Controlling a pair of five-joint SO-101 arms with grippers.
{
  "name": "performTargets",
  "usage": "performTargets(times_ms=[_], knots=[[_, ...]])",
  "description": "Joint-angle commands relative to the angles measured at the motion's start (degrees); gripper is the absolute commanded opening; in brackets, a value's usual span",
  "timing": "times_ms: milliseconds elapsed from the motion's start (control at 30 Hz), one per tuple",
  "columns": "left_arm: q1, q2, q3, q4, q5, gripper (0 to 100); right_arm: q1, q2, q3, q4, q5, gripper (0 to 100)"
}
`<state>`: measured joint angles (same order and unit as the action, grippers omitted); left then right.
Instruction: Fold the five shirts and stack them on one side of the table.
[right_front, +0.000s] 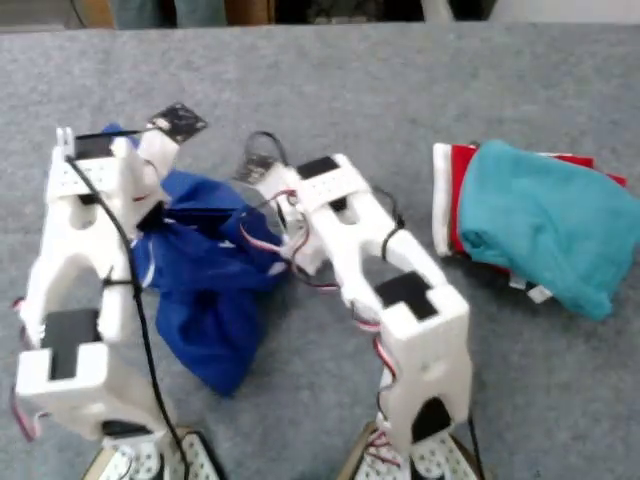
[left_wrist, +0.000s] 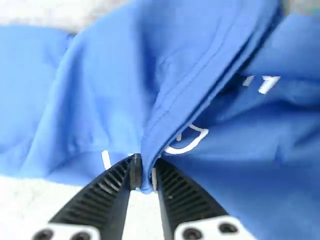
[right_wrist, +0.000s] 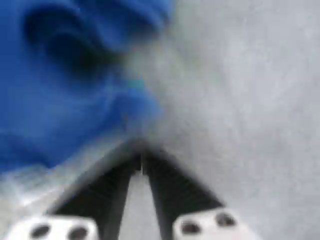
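Left gripper is clamped on a raised fold of the blue shirt, jaws nearly meeting through the cloth. Right gripper has tips pressed together with nothing visible between them, just beside the shirt's right edge. Both arms lean in over the shirt, which is crumpled near-left on the table. Teal shirt lies over red shirt, far right.

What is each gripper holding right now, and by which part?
Left gripper pinches the blue shirt by a folded seamed edge. Right gripper is shut beside the shirt, apparently empty.
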<state>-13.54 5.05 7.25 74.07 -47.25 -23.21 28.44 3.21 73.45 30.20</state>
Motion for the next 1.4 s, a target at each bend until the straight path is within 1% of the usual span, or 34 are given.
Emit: performTargets(times_ms=[0,100,267,433,633,700,800,933,1067,1133,1200,1267,1300,1367], knots=[[-3.91,-1.49,-5.76,0.26,-0.09,3,2.73,-0.75,1.54,0.53,2.37,1.4],[-5.23,-1.49,-5.58,0.35,-0.09,3,3.08,-1.1,1.01,1.85,2.37,1.4],[-5.41,-1.49,-3.21,0.26,-0.09,3,3.16,-1.1,-2.24,5.89,2.02,1.4],[-7.6,-1.58,-3.3,0.26,-0.09,3,3.25,-1.1,-10.42,13.63,1.93,1.4],[-9.89,-1.67,-3.3,0.26,-0.09,3,2.81,-1.1,-23.96,24.35,1.93,1.4],[-11.3,-2.29,-3.12,0.26,-0.09,3,1.05,-1.1,-29.49,27.16,1.93,1.4],[-13.23,-4.4,-1.98,0.26,0.26,3,-2.55,-1.01,-34.77,27.69,0.44,1.5],[-14.46,-9.32,0.92,0.26,3.96,3,-9.05,-0.75,-37.93,27.25,-0.88,1.5],[-14.64,-13.89,5.93,-0.18,4.31,3,-15.12,-0.57,-37.93,26.46,-1.14,2.1],[-15.08,-16.0,7.87,-0.18,4.4,3,-16.35,0.31,-36.79,24.26,-4.84,7.9],[-15.25,-17.76,9.89,-0.26,4.4,3,-17.14,2.42,-36.62,21.8,-10.9,18.3],[-15.78,-19.16,11.82,-0.53,4.4,3,-18.2,5.23,-36.62,20.48,-15.21,27.2],[-16.04,-19.52,12.88,-1.49,4.48,3,-18.9,6.73,-36.7,20.22,-16.62,29.6],[-17.63,-20.57,15.34,-4.4,6.68,3,-20.04,9.54,-36.7,20.04,-19.08,30.7]])
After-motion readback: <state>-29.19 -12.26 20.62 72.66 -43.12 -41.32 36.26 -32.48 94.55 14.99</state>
